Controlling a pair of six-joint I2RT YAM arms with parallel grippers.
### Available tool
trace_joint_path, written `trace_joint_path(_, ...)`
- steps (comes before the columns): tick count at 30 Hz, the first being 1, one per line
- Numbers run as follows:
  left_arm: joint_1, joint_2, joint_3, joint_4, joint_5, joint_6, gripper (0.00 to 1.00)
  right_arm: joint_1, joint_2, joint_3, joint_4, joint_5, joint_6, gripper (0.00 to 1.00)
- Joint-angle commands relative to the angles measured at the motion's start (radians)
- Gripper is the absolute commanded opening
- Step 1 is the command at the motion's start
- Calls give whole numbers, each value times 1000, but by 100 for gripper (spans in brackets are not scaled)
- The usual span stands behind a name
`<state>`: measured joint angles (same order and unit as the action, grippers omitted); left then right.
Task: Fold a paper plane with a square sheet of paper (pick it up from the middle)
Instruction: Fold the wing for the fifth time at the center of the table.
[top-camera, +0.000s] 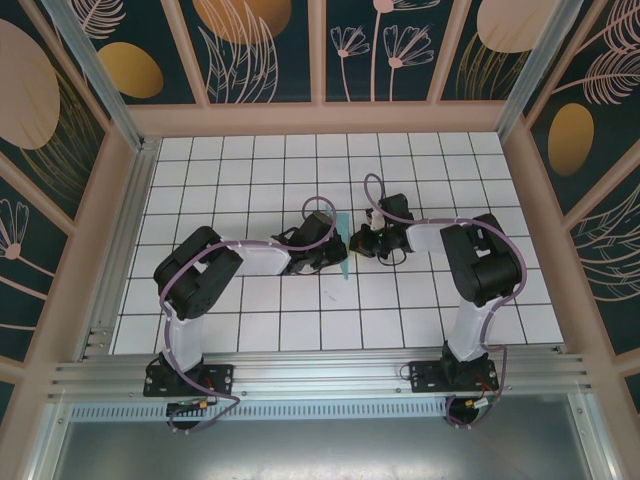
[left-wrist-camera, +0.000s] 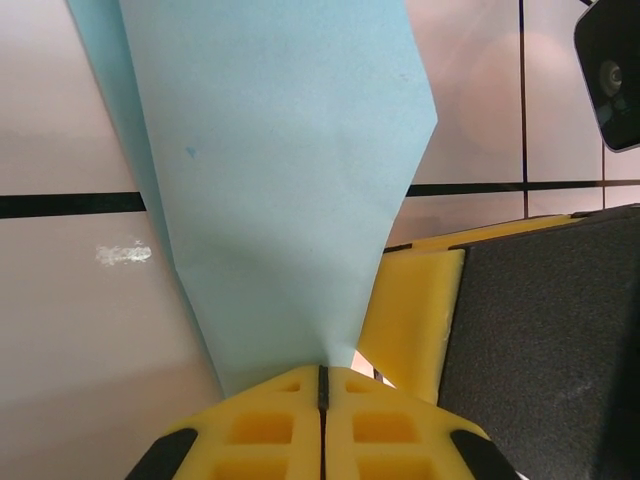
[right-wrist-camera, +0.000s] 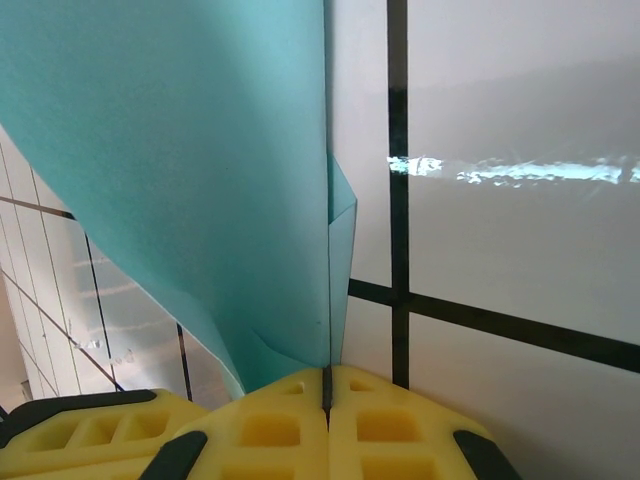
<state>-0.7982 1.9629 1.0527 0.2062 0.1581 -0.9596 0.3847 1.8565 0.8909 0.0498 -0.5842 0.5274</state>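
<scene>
Both jaws pinched shut on the folded teal sheet, mid-table, between the arms.

The left gripper (left-wrist-camera: 322, 378) has its yellow fingers pressed flat together, nipping the narrow end of the paper plane (left-wrist-camera: 280, 180). The right gripper (right-wrist-camera: 327, 378) is closed likewise, just beside the left, on the same paper along an upright crease. From above, the paper reads as a slim strip at the middle of the white grid table (top-camera: 250, 330); cannot tell if its far edge touches the table. Judgement: crease-setting step. Hold both pinches level, tension gently along the fold and keep the layers aligned, as an uneven pull risks skew or a tear.
</scene>
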Motion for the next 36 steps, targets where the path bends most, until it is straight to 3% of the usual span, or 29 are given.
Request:
trace_joint_path(1,6,25,29,12,12,7,4,3,29,-36,-17,12,6,0)
trace_joint_path(4,5,32,33,6,15,2,0,2,29,-39,-11,6,9,0)
trace_joint_path(18,5,63,58,-24,28,-6,0,-8,-2,-55,19,3,43,0)
trace_joint_path(27,5,63,50,-60,32,29,0,-42,-125,-88,53,35,-11,0)
trace_joint_path(36,6,53,46,-82,31,88,0,-49,-109,-41,64,-9,-131,26)
